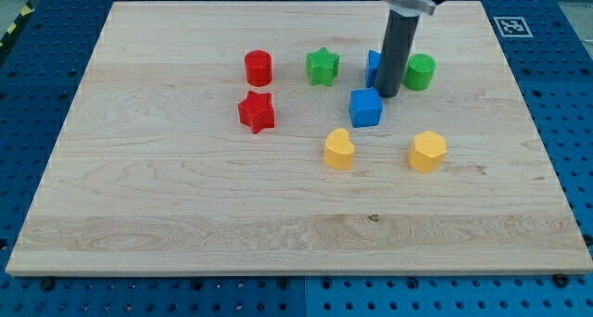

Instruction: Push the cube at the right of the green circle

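Dark rod's tip (388, 95) down on pale wooden board (185, 206), toward top edge, right of centre. No jaws to open or close. Tip just above-right of blue plastic cube (365, 107), between partly hidden blue block (372, 68) and green plastic cylinder (421, 71). Green star (321, 66) left of those.

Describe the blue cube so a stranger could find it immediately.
Start at the dark rod over the wooden board; my tip meets the board between a partly hidden blue block and the green cylinder. The blue cube sits just below-left of the tip, fully visible, square-topped.
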Motion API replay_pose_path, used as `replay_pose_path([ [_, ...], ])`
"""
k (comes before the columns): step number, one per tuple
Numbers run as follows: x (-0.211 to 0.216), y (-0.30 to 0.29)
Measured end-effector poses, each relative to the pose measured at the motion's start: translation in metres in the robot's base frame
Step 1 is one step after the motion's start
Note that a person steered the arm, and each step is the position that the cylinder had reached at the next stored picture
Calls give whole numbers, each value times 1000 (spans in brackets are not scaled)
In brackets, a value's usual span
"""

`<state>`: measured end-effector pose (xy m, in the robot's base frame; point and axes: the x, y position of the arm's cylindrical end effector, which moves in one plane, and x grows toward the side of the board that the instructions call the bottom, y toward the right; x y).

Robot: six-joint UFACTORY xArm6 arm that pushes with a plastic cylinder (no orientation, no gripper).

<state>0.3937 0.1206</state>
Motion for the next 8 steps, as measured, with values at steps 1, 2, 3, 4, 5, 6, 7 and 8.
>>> replay_pose_path([
  [1, 33, 25],
  [2, 60, 30],
  [3, 77, -10],
  [4, 78, -58],
  [5, 72, -101],
  [6, 57, -103],
  [7, 50, -103],
  [8, 30, -103],
])
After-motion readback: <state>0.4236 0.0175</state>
